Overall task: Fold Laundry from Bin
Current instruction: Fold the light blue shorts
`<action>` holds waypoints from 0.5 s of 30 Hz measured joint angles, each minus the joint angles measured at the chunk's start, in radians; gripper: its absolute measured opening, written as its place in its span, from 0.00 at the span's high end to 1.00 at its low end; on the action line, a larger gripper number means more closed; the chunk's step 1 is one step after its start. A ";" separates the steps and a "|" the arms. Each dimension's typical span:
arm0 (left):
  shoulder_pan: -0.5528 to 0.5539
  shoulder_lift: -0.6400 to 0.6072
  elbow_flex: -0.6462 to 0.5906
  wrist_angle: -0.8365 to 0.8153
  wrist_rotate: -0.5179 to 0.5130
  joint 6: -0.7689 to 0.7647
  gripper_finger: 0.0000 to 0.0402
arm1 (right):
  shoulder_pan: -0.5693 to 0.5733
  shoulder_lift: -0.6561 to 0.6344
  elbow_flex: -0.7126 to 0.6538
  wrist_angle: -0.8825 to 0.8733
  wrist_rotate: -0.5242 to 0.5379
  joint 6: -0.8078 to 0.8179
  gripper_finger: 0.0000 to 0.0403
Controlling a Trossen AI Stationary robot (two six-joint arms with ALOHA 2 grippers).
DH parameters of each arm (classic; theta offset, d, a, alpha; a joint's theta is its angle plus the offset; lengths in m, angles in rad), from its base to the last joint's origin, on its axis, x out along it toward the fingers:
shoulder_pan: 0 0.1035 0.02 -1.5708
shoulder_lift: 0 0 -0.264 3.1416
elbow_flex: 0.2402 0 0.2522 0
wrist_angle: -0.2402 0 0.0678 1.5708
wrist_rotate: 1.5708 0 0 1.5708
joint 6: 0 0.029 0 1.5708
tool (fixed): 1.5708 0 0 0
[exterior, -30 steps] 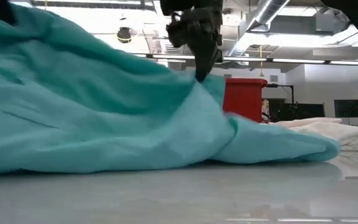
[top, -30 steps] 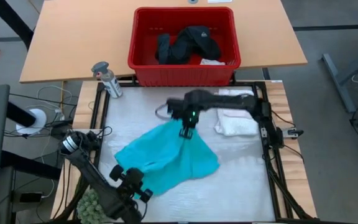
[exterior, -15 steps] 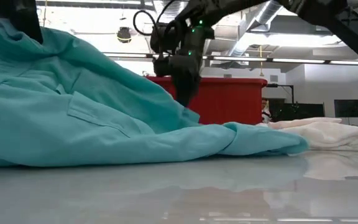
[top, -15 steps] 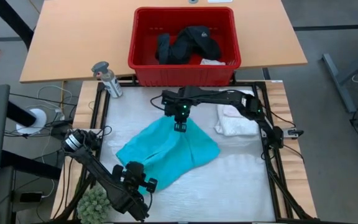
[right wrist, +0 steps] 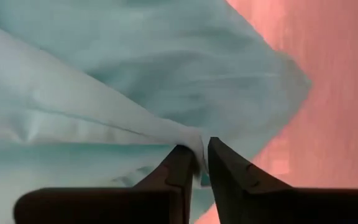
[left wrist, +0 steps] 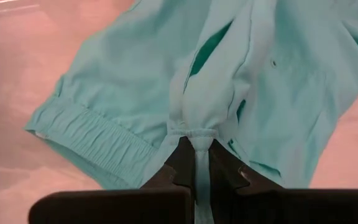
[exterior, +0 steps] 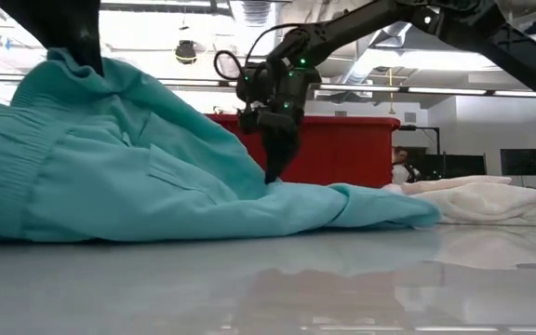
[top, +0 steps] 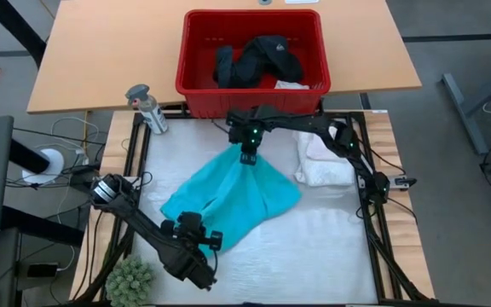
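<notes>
- Jaws of the left gripper [left wrist: 194,163] are clenched on a gathered edge of the turquoise shirt [top: 233,194], at the near-left corner of the garment in the high view; a fold of cloth runs straight between the fingers in the left wrist view.
- Jaws of the right gripper [right wrist: 201,163] stand slightly parted with a ridge of turquoise cloth between them; we judge the grip to be loosening, but we cannot tell whether the cloth is already free.
- Over the last second we see the right gripper [top: 247,156] carry its hold from mid-cloth toward the bin [top: 196,89], so that it now sits at the shirt's far tip, low to the bench [top: 331,247], in the low view.
- Over the same second the left arm has drawn forward from the near-left edge, and the shirt, already spread before, still lies stretched between the two grippers as a rough triangle.
- We read this as the spreading step nearly done: the garment is laid out for folding, though wrinkles and a doubled flap remain near the left jaws.
- Relative to the jaws, the shirt's body lies between them on the bench, its apex at the right gripper, its elastic hem just beside the left.
- A white garment [top: 322,166] rests on the bench just right of the shirt; black clothing [top: 254,60] and a small pale piece [top: 290,83] remain in the bin.
</notes>
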 joint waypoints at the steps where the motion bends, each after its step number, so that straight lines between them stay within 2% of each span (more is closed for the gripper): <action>1: 0.003 0.000 0.000 0.000 0.001 0.000 1.00 | -0.008 -0.001 0.001 0.001 -0.012 -0.018 0.81; 5: 0.012 0.000 0.000 0.000 0.004 -0.008 1.00 | -0.036 -0.002 0.001 0.044 -0.103 -0.054 0.78; 10: 0.030 0.000 0.000 0.000 0.005 -0.024 1.00 | -0.067 -0.007 0.002 0.193 -0.081 -0.076 0.66; 15: 0.062 0.000 0.000 0.000 0.005 -0.022 1.00 | -0.109 -0.010 0.003 0.234 -0.110 -0.085 0.52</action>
